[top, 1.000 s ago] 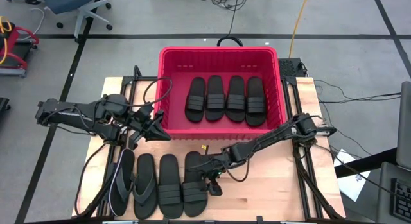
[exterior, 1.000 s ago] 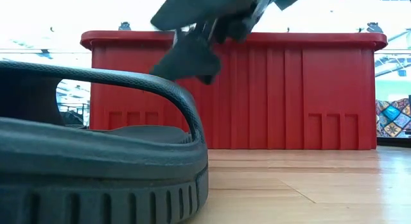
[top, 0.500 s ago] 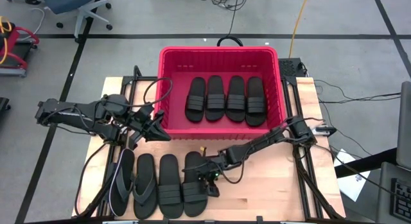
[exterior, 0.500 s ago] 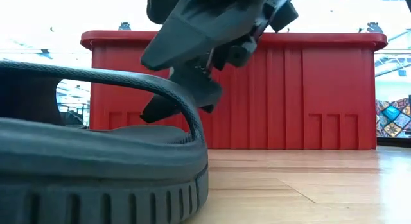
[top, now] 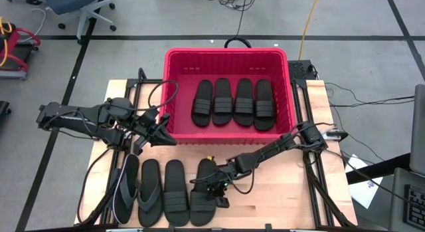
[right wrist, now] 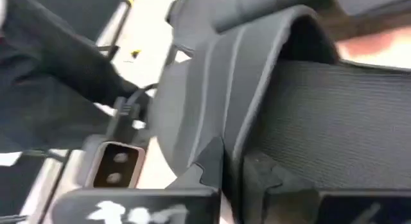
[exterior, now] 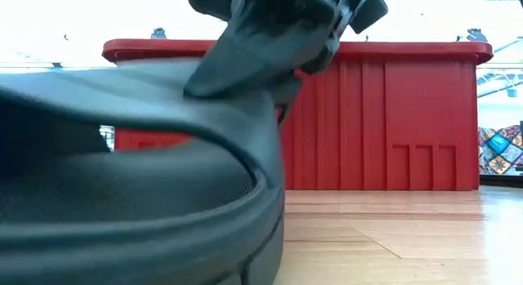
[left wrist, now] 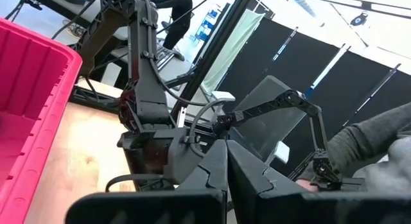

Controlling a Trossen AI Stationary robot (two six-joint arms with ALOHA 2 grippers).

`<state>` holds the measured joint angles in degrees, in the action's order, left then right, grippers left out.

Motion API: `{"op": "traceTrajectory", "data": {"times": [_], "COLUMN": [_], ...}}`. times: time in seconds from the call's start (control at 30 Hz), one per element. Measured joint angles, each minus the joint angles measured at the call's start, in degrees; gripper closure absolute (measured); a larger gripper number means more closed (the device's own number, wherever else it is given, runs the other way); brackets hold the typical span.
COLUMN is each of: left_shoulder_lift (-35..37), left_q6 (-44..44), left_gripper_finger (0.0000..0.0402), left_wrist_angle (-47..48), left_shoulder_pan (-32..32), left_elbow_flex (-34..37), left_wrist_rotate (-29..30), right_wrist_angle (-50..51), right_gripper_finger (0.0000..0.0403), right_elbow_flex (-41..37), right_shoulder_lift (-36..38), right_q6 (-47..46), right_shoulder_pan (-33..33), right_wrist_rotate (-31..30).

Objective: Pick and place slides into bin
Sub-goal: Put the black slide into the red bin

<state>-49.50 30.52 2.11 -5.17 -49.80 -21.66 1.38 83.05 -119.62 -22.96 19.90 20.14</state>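
Note:
The red bin (top: 226,52) stands at the table's far middle, and several black slides (top: 232,102) lie flat on its floor. In a row at the near left lie two flip-flops (top: 137,191) and a slide (top: 175,192), soles down. Just right of them is another slide (top: 201,191), with my right gripper (top: 216,187) shut on it. In the low view this slide (exterior: 122,211) fills the left, with the gripper (exterior: 253,56) above it. My left gripper (top: 163,133) hangs shut by the bin's near left corner, touching nothing. My right gripper pinches the ribbed strap (right wrist: 234,131) of the rightmost slide between its two fingers, toward the strap's right end. The fingers come slanting down from the table's right. The strap (exterior: 163,105) is pulled up and the slide leans toward the low camera.
Bare wood (top: 279,199) lies right of the row, between the held slide and the table's right edge. The bin's near wall (exterior: 384,113) rises just beyond. Black frame rails and cables (top: 312,179) run along both table sides.
My right gripper has come down and toward the near left onto the rightmost slide's strap and has shut on it. The slide has leaned toward the low camera and turned a little, away from its neighbour.

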Motion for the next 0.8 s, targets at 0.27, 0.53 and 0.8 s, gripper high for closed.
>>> {"op": "traceTrajectory", "data": {"times": [0.27, 0.53, 0.8], "left_shoulder_lift": [0.0, 0.0, 0.0], "left_q6": [-0.4, -1.5, -1.4], "left_gripper_finger": [0.0396, 0.0396, 0.0396], "left_wrist_angle": [0.1, 0.6, 0.9], "left_shoulder_pan": [0.0, 0.0, 0.0], "left_elbow_flex": [0.0, 0.0, 0.0], "left_wrist_rotate": [0.1, -0.6, 2.7], "right_wrist_angle": [2.1, 12.8, 41.7], "right_gripper_finger": [0.0397, 0.0399, 0.0401], "right_elbow_flex": [-0.1, -0.1, 0.0], "right_shoulder_lift": [9.8, 27.6, 44.5], "right_q6": [-0.4, -1.0, 1.3], "right_shoulder_pan": [1.1, 4.7, 2.2], "right_wrist_rotate": [3.2, -9.5, -17.2]}}
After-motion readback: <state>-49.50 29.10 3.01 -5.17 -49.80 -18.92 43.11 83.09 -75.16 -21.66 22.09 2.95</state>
